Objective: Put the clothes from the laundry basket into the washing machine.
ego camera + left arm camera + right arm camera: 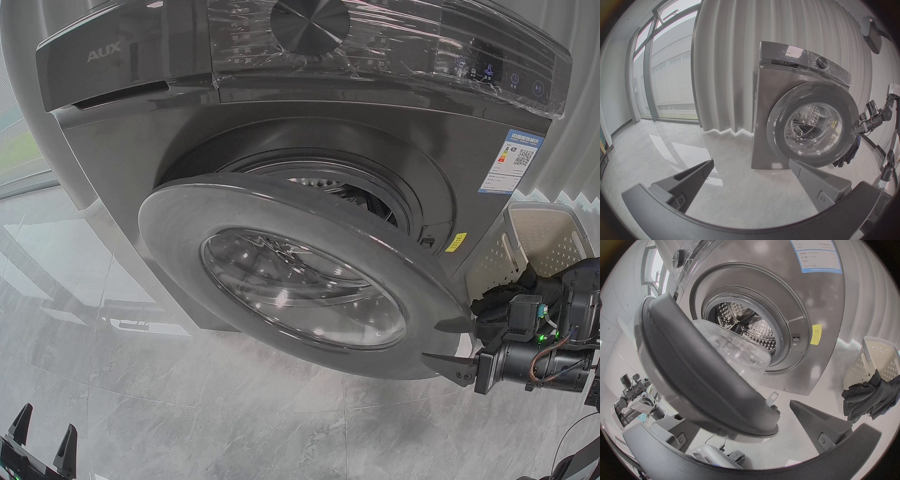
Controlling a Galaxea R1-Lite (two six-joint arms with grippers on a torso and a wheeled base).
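The grey washing machine [262,125] stands with its round glass door [300,281] swung partly open, and the steel drum [747,324] shows behind it. My right gripper [455,359] is open at the door's free edge. The door rim [725,402] lies between its spread fingers [815,421]. A cream laundry basket [550,240] stands to the machine's right, with dark clothes [872,396] draped over its rim. My left gripper [40,437] hangs open and holds nothing, low at the left, well away from the machine [787,109].
Pale glossy floor tiles [219,400] spread in front of the machine. A white pleated curtain [725,62] hangs behind it, with tall windows [668,62] to its left. The open door juts out over the floor between the two arms.
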